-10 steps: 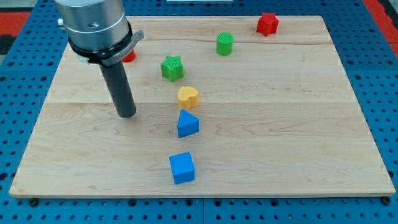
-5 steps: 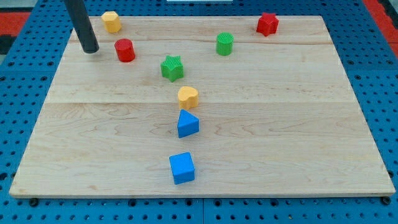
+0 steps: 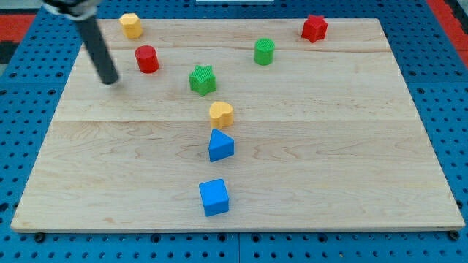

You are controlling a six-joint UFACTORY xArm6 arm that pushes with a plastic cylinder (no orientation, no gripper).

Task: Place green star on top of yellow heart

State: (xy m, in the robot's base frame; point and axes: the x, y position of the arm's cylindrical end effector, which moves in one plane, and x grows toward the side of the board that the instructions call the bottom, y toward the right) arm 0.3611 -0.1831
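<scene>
Our tip [image 3: 110,80] sits in the upper left of the frame, on the wooden surface [image 3: 329,161], just to the lower left of the red cylinder [image 3: 147,58] and apart from it. We carry no pincer at all, only the straight dark rod, so nothing is held. The green star [image 3: 202,79] lies right of our tip, well apart from it, in the upper middle of the frame. The yellow heart [image 3: 221,113] rests just below and slightly right of the star, near it but not touching. Directly under the heart is the blue triangular block [image 3: 221,145], close beside it, and lower still, near the bottom centre, the blue cube [image 3: 214,197]. A yellow block [image 3: 131,25], its shape roughly hexagonal, stands at the upper left edge of the surface, above the red cylinder. A green cylinder [image 3: 264,51] sits upper right of the star, and a red star-like block [image 3: 314,28] occupies the upper right.
</scene>
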